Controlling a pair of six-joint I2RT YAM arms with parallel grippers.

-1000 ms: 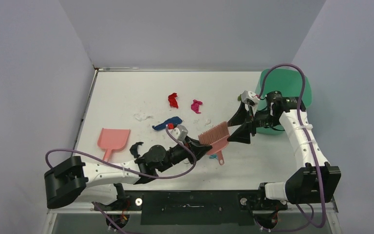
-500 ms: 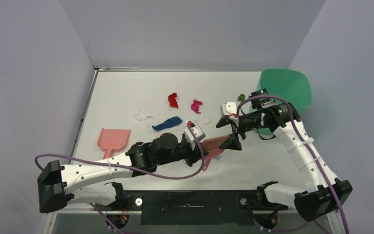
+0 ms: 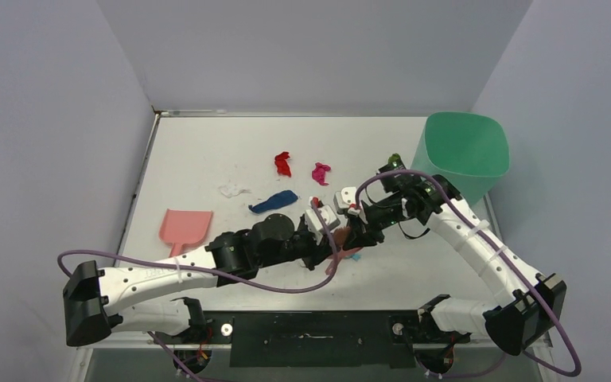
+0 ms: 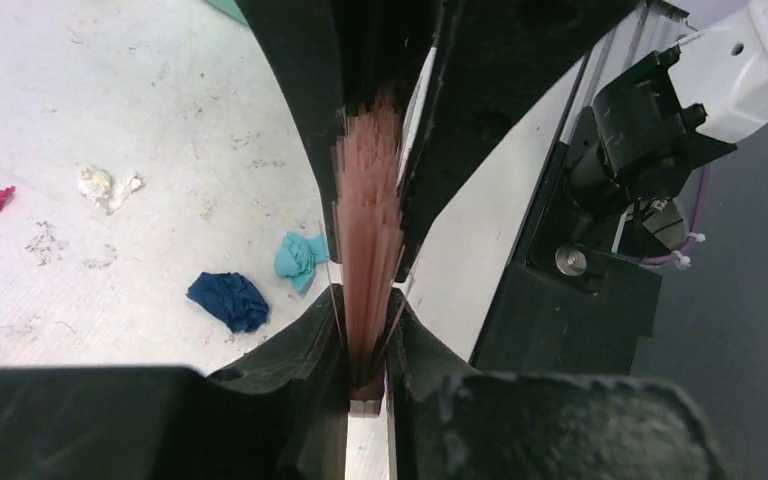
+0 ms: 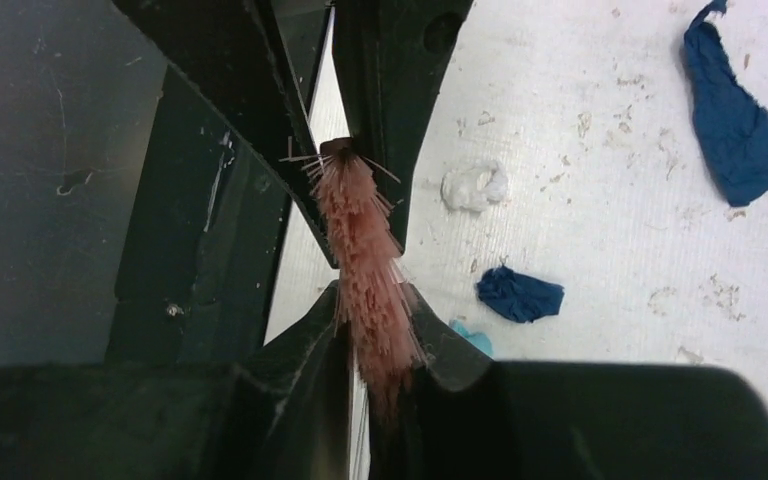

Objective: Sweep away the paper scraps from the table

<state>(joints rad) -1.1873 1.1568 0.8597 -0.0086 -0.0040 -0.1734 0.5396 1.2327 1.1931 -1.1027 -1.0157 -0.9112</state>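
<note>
Left gripper point(image 4: 365, 312) and right gripper point(image 5: 375, 300): jaws of both pinched narrow on pink brush point(image 4: 368, 220), stiff bristles splayed. Crumpled paper scraps point(image 3: 283, 163) lie scattered mid-frame on speckled white table point(image 3: 191, 143).

Even, diffuse overhead light lit the white bench point(image 3: 207, 151) brightly in the top view, casting only soft, faint shadows. In both wrist views the bench was sharp, while the near jaws showed dark and blurred.
</note>
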